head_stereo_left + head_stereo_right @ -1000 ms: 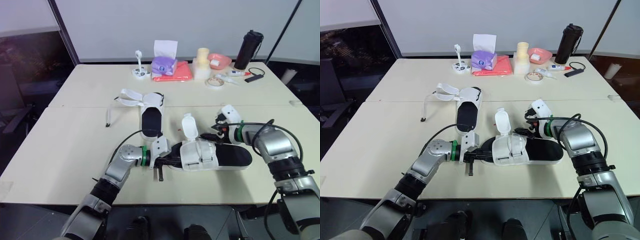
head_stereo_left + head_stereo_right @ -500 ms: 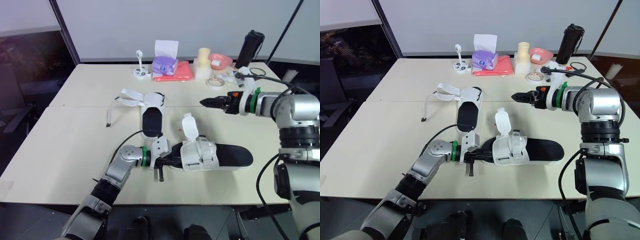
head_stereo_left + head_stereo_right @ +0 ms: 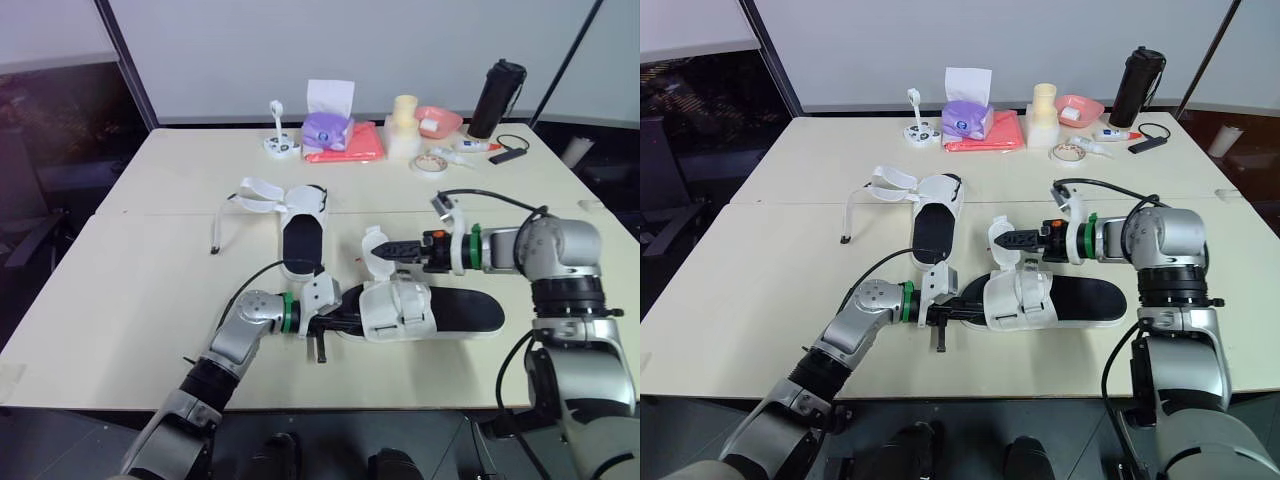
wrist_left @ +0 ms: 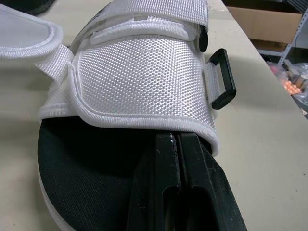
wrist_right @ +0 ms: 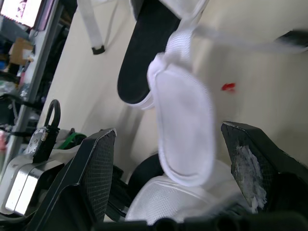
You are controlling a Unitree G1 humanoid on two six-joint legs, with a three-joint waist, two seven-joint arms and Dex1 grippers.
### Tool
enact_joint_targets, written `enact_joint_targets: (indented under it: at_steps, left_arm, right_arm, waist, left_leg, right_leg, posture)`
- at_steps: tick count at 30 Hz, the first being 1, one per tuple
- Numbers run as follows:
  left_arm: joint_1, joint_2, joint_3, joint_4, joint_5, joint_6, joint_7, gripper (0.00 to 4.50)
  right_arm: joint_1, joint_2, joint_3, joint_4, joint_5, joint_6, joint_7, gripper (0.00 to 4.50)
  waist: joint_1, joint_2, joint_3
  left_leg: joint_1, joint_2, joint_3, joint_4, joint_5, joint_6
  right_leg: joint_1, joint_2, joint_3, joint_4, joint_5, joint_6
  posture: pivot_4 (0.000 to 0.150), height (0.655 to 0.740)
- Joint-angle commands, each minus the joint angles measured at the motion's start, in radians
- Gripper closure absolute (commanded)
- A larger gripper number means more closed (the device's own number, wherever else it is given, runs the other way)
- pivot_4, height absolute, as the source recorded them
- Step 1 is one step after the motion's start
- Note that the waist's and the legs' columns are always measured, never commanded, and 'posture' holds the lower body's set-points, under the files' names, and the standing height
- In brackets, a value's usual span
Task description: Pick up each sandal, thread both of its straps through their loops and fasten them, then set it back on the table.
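Soft even light (blurry right wrist view)

A cream-coloured rectangular laminate table [image 3: 120, 300] takes up the near ground. At 12 o'clock it butts against a second cream table [image 3: 180, 170] of the same make, with a thin seam between them. Beyond that, at 12 o'clock, stands a flat pale grey wall panel [image 3: 400, 50]. At 10 o'clock a slanted black metal post [image 3: 125, 60] borders a dark glass pane [image 3: 60, 120] (faint reflections show in it). A thinner black post [image 3: 572, 55] leans at 2 o'clock. The dark floor [image 3: 30, 290] lies at 6 o'clock. The light is soft and even.
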Motion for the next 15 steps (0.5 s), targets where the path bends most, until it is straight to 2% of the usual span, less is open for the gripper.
enact_joint_targets:
  at_steps: [1,15]
  left_arm:
    - [0.016,-0.002,-0.027,0.014,0.022,0.014,0.002,4.50]
    - [0.025,-0.002,-0.020,0.001,0.020,0.022,0.013,4.50]
  right_arm:
    - [-0.021,0.041,0.021,-0.006,0.017,-0.037,0.008,0.76]
    - [-0.171,0.126,-0.016,0.210,0.027,-0.177,0.053,0.76]
  waist:
    - [0.000,0.000,0.000]
    - [-0.002,0.000,0.000]
  left_leg:
    - [0.000,0.000,0.000,0.000,0.000,0.000]
    - [0.000,0.000,0.000,0.000,0.000,0.000]
  right_leg:
    - [0.000,0.000,0.000,0.000,0.000,0.000]
    - [0.000,0.000,0.000,0.001,0.000,0.000]
  posture:
    - [0.150,0.7400]
    - [0.150,0.7400]
